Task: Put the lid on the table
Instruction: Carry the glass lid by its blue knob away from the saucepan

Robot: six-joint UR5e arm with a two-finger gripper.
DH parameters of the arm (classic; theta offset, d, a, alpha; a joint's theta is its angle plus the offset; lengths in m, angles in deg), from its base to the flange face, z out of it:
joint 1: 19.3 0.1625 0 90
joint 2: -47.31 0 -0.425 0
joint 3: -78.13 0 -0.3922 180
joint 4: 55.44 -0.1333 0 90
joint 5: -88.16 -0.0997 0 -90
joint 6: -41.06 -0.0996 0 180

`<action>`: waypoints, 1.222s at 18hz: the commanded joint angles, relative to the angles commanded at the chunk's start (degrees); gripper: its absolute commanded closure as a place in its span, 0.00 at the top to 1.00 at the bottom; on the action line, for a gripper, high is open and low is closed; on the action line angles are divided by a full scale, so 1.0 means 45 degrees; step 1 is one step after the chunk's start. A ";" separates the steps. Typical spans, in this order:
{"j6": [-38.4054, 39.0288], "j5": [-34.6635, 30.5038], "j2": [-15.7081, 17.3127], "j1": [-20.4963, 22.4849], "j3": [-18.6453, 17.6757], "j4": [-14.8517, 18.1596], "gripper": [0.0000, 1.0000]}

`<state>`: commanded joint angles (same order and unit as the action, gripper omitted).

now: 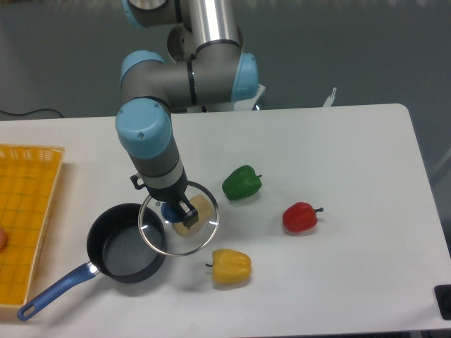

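A round clear glass lid with a thin silver rim and a blue centre knob hangs level just right of a dark saucepan, its left edge overlapping the pan's rim. The saucepan, blue-handled, looks empty. A yellow mesh tray sits at the tabletop's left edge. The fingers are closed on the lid's knob from above. Green, red and yellow peppers lie nearby.
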<state>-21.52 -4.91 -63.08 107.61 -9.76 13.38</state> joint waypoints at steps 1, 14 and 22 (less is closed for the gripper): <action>-0.0001 0.0000 0.0097 0.0020 0.0000 0.0000 0.63; -0.1835 0.0098 0.0273 0.1776 -0.0039 0.0000 0.63; -0.3631 0.0156 0.0273 0.3338 -0.0059 -0.0020 0.63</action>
<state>-37.86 -4.21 -61.85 122.64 -10.02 13.29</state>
